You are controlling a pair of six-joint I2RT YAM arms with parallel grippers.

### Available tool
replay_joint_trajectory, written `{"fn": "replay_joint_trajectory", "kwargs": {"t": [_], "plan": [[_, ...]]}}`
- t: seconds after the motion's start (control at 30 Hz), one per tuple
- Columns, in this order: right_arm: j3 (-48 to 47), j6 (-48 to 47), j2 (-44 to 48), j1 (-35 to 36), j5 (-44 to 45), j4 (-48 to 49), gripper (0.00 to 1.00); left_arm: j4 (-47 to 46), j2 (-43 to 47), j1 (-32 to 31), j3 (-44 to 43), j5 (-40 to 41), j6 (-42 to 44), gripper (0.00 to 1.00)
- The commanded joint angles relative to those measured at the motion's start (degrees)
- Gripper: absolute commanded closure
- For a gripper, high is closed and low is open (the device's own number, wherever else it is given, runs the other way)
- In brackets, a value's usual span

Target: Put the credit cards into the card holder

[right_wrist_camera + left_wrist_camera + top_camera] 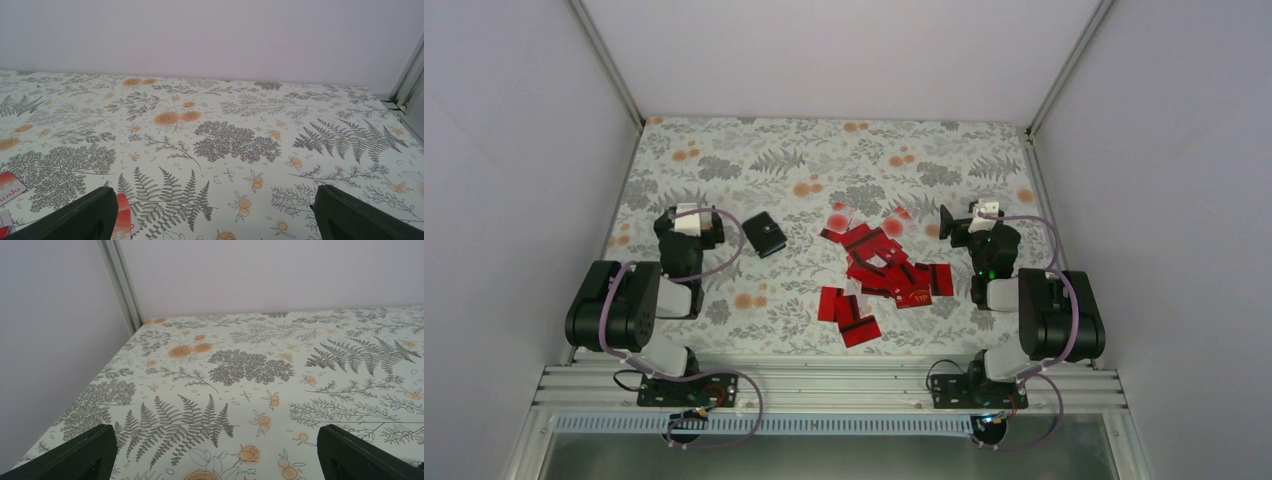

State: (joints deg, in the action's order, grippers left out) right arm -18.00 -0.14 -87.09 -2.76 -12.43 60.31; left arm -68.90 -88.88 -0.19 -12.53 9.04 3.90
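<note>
Taking the far wall as twelve o'clock, the table (pixel 824 150) is covered edge to edge with a pale cloth printed with grey ferns and orange blossoms. It sits in a booth of plain white panels: a back wall (pixel 844 50) at twelve, a left wall (pixel 504 150) at nine and a right wall (pixel 1184 150) at three. Metal corner posts (pixel 609 60) stand where the panels meet. At six o'clock an aluminium rail (pixel 824 385) carries both arm bases. The credit cards (pixel 884 265) lie in a loose, overlapping red heap slightly right of the table's middle, with a few strays trailing toward six. The card holder (pixel 765 235) lies flat and askew, near the heap at its ten o'clock but apart from it. The left gripper (pixel 216 432) hovers over the cloth with the holder at its three o'clock. Its black fingers (pixel 90 452) are spread wide with nothing between them. The right gripper (pixel 215 192) is spread just as wide and holds nothing. The heap is at its nine o'clock, and three cards show beside its left finger in the wrist view. From both grippers toward twelve, bare patterned cloth runs to the back wall. The side walls stand close to each arm's outer flank.
</note>
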Motion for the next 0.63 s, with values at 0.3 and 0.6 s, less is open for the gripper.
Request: {"fn": "replay_joint_trajectory", "kwargs": {"t": [0.3,0.6], "plan": [[0.01,-0.22,-0.21,-0.38,-0.01,3.23,0.01,-3.52,0.11,-0.17,-0.73,-0.14,0.48,0.0],[0.01,-0.19,-0.19,-0.33,-0.03,3.19,0.01,-3.52,0.09,-0.19,-0.7,-0.1,0.47,0.0]]}}
